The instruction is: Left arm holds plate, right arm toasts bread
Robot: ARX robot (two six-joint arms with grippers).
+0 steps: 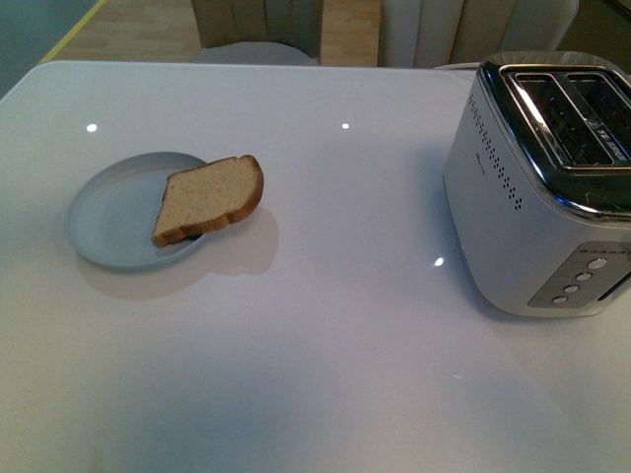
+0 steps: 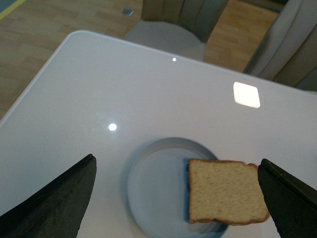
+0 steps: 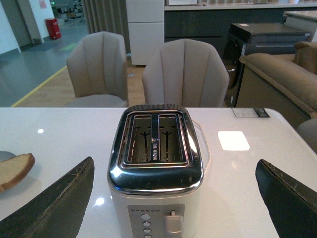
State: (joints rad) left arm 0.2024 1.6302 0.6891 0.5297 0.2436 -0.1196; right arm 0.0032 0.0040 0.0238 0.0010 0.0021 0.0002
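Bread (image 1: 209, 199) lies half on your plate (image 1: 108, 222), overhanging the rim nearest the toaster (image 1: 532, 187). Your left gripper (image 2: 176, 162) hovers above it, jaws spread wide and empty; your right gripper (image 3: 174, 161) gapes wide, facing the toaster.

Front view: taken from the body, high up, tilted down on the desk (image 1: 335, 365). It takes in the plate (image 1: 108, 222) and bread (image 1: 209, 200) at left and the toaster (image 1: 513, 217) at right.

Left wrist view: above the desk, angled down and forward, close over plate and bread. The wide-spread left fingers (image 2: 54, 203) frame it.

Right wrist view: nearer level, close on the toaster's button end. It faces out to the chairs (image 3: 185, 74) between the wide-spread right fingers (image 3: 54, 203).

Bread shows in all three views; the toaster only in front and right wrist.
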